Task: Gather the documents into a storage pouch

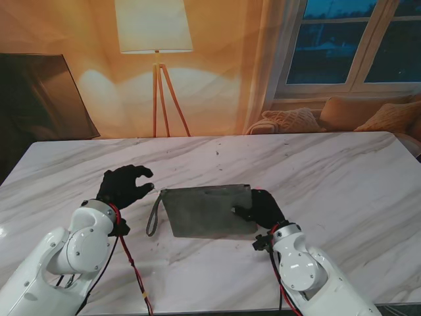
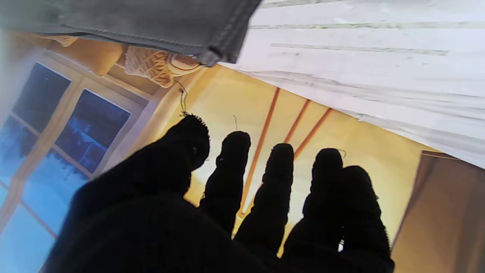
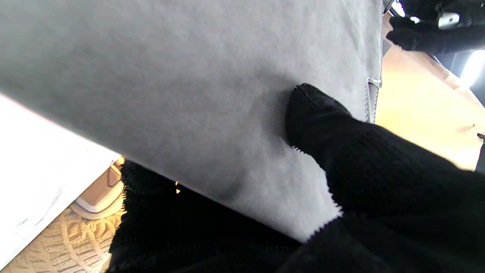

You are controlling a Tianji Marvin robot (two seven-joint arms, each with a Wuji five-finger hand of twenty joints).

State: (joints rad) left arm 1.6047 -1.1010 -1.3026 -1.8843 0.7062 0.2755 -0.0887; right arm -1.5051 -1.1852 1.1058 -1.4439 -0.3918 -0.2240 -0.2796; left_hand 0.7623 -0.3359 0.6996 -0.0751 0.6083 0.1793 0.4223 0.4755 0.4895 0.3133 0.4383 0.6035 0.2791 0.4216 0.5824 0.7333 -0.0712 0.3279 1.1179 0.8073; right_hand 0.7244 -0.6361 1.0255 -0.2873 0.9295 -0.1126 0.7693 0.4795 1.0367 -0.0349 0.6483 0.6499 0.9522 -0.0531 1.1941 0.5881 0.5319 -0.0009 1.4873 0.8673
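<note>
Grey suede pouch (image 1: 207, 210) is held up above the marble table (image 1: 342, 184), its wrist strap (image 1: 153, 220) trailing left. Right hand (image 1: 263, 207) is pinching the pouch's right end, thumb (image 3: 314, 113) pressing on top. Left hand (image 1: 125, 185) is hovering just left of the pouch, fingers (image 2: 227, 170) spread, holding nothing.

Pouch (image 1: 205, 210) is held above table (image 1: 342, 178), mid-front.

left hand (image 1: 125, 185) spread, right hand (image 1: 265, 207) clamped
</note>
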